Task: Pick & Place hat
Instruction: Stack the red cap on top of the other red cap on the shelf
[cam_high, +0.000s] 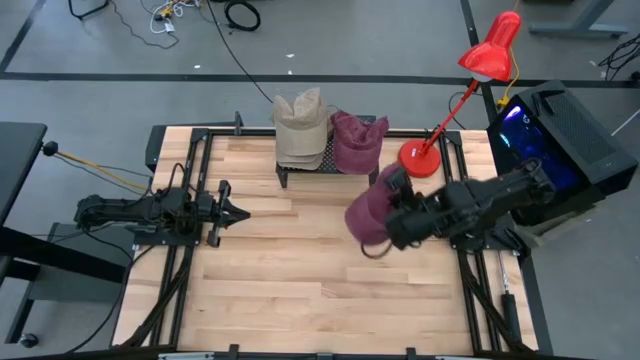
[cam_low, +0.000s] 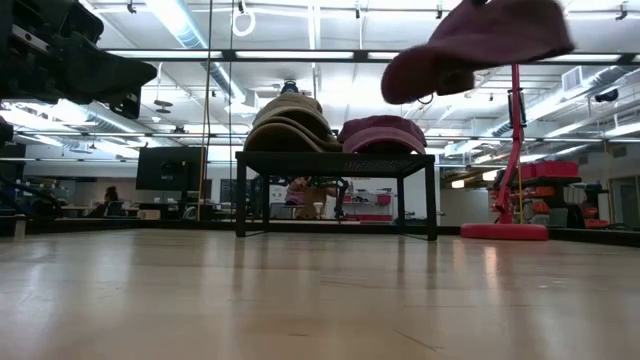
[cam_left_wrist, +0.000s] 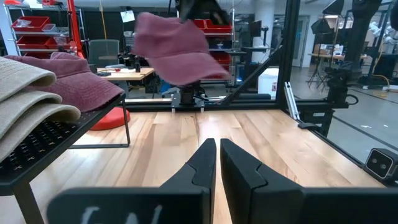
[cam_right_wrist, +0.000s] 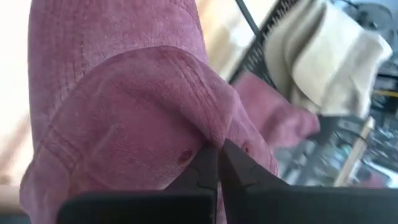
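Right gripper (cam_high: 385, 228) has the maroon hat (cam_high: 368, 212) pinched in its fingers, hanging clear above the tabletop (cam_high: 300, 290), just in front of the black rack (cam_high: 300, 166). On that rack, beige hats (cam_high: 302, 128) beside another maroon one (cam_high: 356, 141). Left gripper (cam_high: 232, 212) waits, fingers pressed together, at the left side.

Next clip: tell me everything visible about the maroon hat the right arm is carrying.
The maroon hat is soft, washed-looking fabric with stitched crown panels and a floppy brim. The right gripper is shut on a fold of it, and nothing else touches it. It hangs tilted in the air above the wooden table, right of centre, in front of the black rack that still holds another maroon hat and a beige stack.
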